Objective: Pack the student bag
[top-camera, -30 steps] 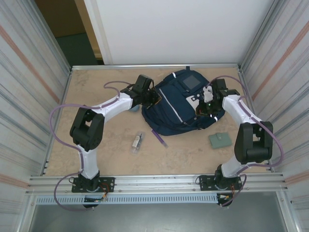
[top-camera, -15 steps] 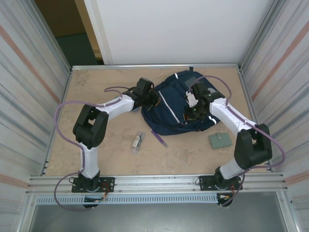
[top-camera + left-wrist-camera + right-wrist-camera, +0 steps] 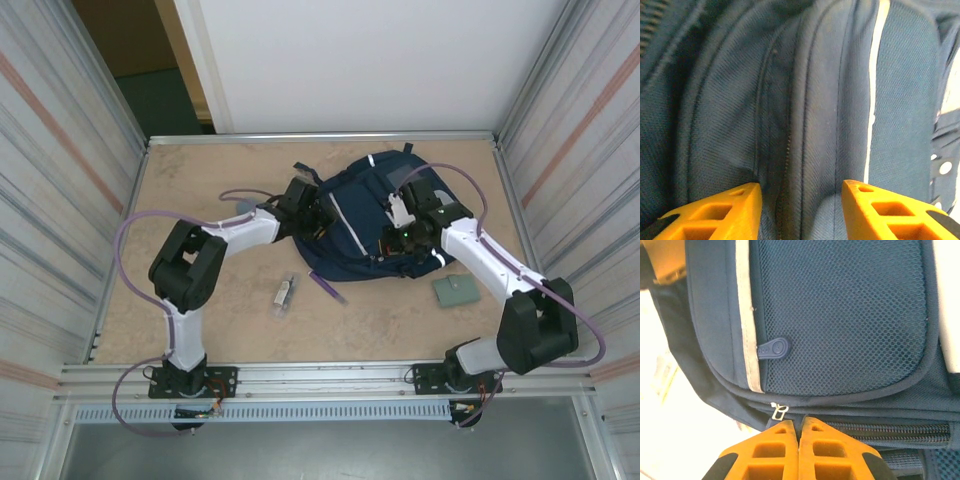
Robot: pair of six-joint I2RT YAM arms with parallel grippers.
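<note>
Left fingers [image 3: 715, 212] stand partly open, with a clear gap between the two orange tips. Nothing is clamped between them. Navy fabric of the student bag [image 3: 352, 240] lies directly in front of the tips, and a closed zipper line [image 3: 786, 160] runs up through the gap. A white stripe [image 3: 874, 90] runs along the fabric just above the right-hand tip, and a metal snap [image 3: 945, 167] sits at the far right edge. Whether the tips touch the fabric cannot be told.

Right fingers [image 3: 775, 450] are fully closed, tip against tip, with only a thin seam between them. No object is seen between them. A metal zipper pull [image 3: 779, 411] lies just beside the tip of the left-hand finger, at the end of a row of zipper teeth [image 3: 890, 431]. Above it is a mesh pocket [image 3: 840, 315] carrying a small navy rubber tab [image 3: 774, 348], bordered by a pale reflective strip [image 3: 744, 315].

In the top view, the student bag lies flat on the far half of the desk [image 3: 190, 180], right of centre, between the two arms. The left arm reaches its left edge and the right arm reaches over its near right part. On the desk near the bag are:
- a grey-green flat item [image 3: 456, 290], just beside the right arm;
- a purple stick [image 3: 328, 286], touching the bag's near edge;
- a small pale item [image 3: 285, 293], apart from the bag.
</note>
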